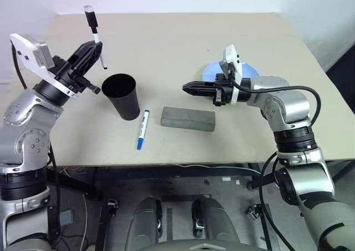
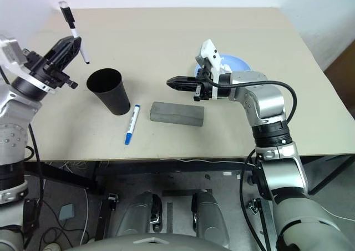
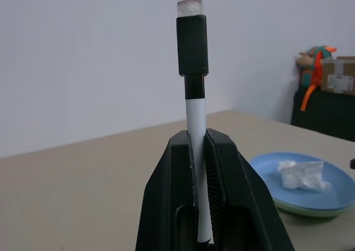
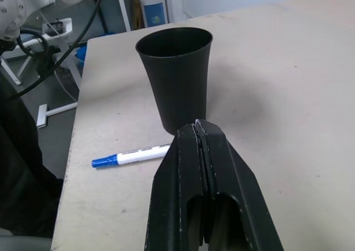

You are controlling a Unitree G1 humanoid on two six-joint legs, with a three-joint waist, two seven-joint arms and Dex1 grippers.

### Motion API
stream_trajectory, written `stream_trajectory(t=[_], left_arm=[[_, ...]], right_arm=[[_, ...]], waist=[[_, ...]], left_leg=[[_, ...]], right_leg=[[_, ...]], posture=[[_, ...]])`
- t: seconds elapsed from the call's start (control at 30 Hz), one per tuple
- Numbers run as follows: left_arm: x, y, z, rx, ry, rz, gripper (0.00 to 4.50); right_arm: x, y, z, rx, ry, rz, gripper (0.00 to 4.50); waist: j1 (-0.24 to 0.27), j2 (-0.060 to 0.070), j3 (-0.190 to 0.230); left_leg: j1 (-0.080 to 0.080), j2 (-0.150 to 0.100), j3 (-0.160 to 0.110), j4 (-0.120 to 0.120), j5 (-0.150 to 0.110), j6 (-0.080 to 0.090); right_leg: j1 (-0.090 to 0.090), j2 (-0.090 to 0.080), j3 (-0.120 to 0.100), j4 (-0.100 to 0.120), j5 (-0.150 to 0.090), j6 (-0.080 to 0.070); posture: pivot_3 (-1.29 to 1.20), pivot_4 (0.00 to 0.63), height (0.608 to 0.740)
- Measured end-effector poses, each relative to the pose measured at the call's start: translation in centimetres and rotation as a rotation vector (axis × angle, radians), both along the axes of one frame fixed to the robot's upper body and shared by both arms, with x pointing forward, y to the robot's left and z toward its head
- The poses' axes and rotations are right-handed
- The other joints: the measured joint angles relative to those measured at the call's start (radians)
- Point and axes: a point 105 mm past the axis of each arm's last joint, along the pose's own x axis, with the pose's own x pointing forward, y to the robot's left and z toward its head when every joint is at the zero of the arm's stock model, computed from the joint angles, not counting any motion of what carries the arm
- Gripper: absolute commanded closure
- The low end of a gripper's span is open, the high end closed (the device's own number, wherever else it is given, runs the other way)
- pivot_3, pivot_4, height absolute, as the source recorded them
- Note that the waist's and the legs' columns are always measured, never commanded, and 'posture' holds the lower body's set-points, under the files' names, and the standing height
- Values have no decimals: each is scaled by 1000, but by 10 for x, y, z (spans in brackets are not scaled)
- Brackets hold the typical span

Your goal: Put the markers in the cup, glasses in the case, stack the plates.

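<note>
Gripping the black-capped marker [image 1: 94, 33], the left gripper [image 1: 89, 53] is raised above the table [image 1: 177, 40], up and to the left of the black cup [image 1: 123, 95]. Its two black fingers [image 3: 166, 206] are pressed on the white body of the marker, and the capped end stands out well above the fingertips, tilted a little. The marker does not touch the cup; its lower tip hangs close to the far left side of the rim.

On the other side, the right gripper [image 1: 188, 88] is held level over the table and points to the left, towards the cup. Its fingers [image 4: 183, 173] lie flat against each other, with nothing between them. It is above the far edge of the grey glasses case [image 1: 188, 119], apart from it.

The cup stands upright on the table with its mouth open upward. Just beside it, on the right, the blue-capped marker [image 1: 142, 130] lies flat on the table, with the blue cap toward the near edge. The glasses case lies closed, a little to the right of this marker, and the two do not touch.

Behind the right arm there is the light blue plate [image 3: 310, 190], resting on a pale green plate [image 3: 294, 208]. A crumpled white tissue [image 3: 301, 174] lies on the blue plate.
</note>
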Motion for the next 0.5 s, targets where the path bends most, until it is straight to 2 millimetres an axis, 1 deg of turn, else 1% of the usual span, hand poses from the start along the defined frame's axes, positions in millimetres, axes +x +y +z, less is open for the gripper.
stream_trajectory(t=[0.23,0.4,0.5], left_arm=[[5,-6,-14,-10,32,-54,4479],[7,-8,-15,-19,31,-78,4479],[9,-10,-20,-38,41,-92,4479]], right_arm=[[2,-2,0,-4,-5,-19,4500],[2,-3,1,-4,-12,-26,4500],[2,-3,2,-4,-20,-27,4500]], waist=[[0,0,0],[0,0,0],[0,0,0]], left_leg=[[0,0,0,0,0,0],[0,0,0,0,0,0],[0,0,0,0,0,0]], right_leg=[[0,0,0,0,0,0],[0,0,0,0,0,0],[0,0,0,0,0,0]], posture=[[0,150,670],[0,150,670],[0,150,670]])
